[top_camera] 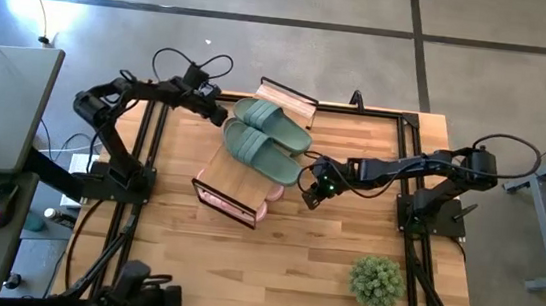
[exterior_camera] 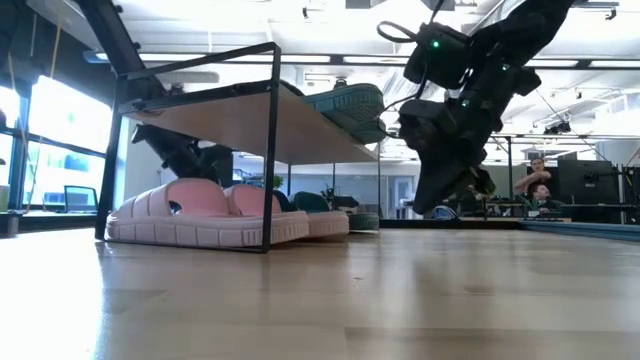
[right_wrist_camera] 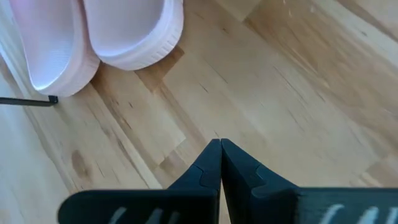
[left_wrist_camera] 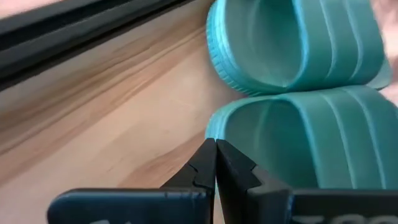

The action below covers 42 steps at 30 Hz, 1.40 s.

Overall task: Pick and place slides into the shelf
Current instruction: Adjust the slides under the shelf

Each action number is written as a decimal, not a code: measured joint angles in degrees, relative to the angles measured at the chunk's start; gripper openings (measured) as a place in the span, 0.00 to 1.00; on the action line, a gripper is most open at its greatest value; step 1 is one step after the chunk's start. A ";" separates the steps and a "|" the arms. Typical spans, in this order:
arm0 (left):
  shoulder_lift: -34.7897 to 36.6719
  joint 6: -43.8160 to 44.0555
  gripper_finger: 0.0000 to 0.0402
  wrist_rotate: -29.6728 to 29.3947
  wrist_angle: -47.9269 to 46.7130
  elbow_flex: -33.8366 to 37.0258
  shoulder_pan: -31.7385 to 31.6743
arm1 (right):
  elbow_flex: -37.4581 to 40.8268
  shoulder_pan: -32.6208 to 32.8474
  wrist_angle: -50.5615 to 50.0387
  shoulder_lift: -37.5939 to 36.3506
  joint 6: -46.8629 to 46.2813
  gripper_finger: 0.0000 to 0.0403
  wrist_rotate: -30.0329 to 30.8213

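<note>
The shelf [top_camera: 241, 175] stands aslant mid-table, bamboo plank on top. Two sage green slides [top_camera: 266, 137] lie side by side with their soles on that plank, also in the low view [exterior_camera: 350, 105]. A pale pink pair [exterior_camera: 200, 215] sits under the plank, its ends showing in the right wrist view [right_wrist_camera: 134, 31]. My left gripper [top_camera: 219, 111] is shut at the green slides' far-left ends [left_wrist_camera: 216, 146]. My right gripper [top_camera: 311, 192] is shut, just above the table right of the shelf, near the pink pair [right_wrist_camera: 220, 144]. My left gripper's shut fingertips [left_wrist_camera: 211, 155] stand right at the rim of the nearer green slide [left_wrist_camera: 214, 121], coming at a slant from the table's left side. I cannot tell whether they touch it.
A small green potted plant [top_camera: 376, 281] stands near the table's near right corner. Black frame rails [top_camera: 405, 136] run along the table's edges. Bare wood [top_camera: 312, 267] lies between the shelf and the near edge. A person [exterior_camera: 540, 185] sits in the room behind.
</note>
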<state>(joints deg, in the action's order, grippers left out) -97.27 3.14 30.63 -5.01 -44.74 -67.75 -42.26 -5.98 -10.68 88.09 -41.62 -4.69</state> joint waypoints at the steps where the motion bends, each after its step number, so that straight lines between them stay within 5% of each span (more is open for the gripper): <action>1: -0.15 -0.27 0.00 -0.03 -0.98 -0.33 0.13 | 0.00 0.00 -0.06 0.00 -0.58 0.00 -0.02; 19: -4.59 -7.36 0.00 -2.74 -11.89 -6.35 3.31 | 0.00 -8.46 -0.98 -0.30 -6.92 0.00 2.17; 35: -4.61 -8.66 0.00 -1.66 -11.78 -6.32 3.72 | 0.00 -24.72 2.28 -1.18 -11.11 0.00 -7.58; 42: -4.61 -9.95 0.00 -0.54 -11.73 -6.32 4.88 | 7.08 -30.08 20.51 0.37 -14.96 0.00 -16.72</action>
<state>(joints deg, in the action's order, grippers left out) -101.89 -6.81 30.09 -16.75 -51.07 -62.87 -35.18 -36.06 9.83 88.47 -56.58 -21.41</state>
